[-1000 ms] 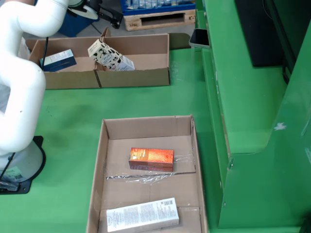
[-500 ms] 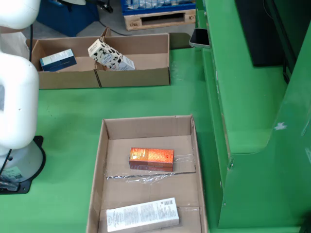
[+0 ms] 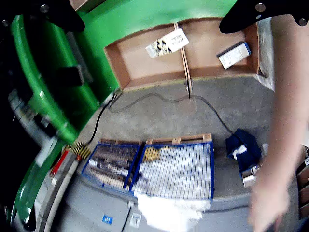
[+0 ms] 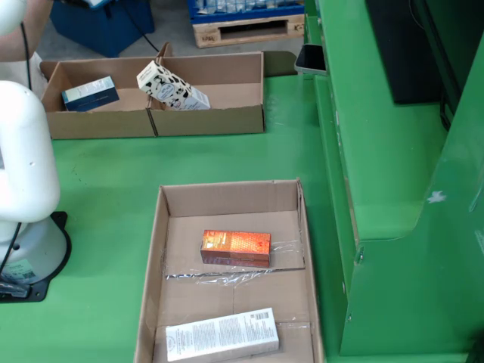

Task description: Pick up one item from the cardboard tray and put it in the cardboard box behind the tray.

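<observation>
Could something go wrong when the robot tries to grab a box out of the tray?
Maybe. Loose clear tape lies crinkled beside the orange box and might snag the claw or lift with the box. The white box sits close to the tray's front wall, leaving little finger room. A person's arm reaches in near the back box, so a swinging arm might bump it.

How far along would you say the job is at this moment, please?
Possibly done: the box behind the tray already holds a blue carton and a cow-patterned carton.

In hand: nothing that shows. The end effector appears only as dark finger tips at the top of the wrist view, gripping nothing.

Left: the tray holds an orange box and a white box.
</observation>
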`<state>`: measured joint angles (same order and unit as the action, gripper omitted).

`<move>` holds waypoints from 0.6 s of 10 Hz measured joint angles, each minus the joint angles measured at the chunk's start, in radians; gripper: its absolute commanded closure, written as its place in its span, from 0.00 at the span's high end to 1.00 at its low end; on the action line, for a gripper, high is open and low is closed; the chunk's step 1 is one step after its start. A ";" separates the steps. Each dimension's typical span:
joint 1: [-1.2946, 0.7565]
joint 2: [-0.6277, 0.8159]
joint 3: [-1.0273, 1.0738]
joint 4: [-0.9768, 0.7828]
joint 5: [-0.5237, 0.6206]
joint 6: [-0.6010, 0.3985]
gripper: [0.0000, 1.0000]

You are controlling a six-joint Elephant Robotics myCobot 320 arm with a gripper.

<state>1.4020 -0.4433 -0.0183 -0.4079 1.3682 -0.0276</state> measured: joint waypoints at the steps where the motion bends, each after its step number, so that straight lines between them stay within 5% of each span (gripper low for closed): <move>1: 0.037 0.046 0.000 0.000 -0.041 0.000 1.00; 6: 0.047 0.060 0.002 0.000 -0.275 -0.001 1.00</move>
<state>1.4495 -0.3834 -0.0168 -0.4079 1.0936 -0.0290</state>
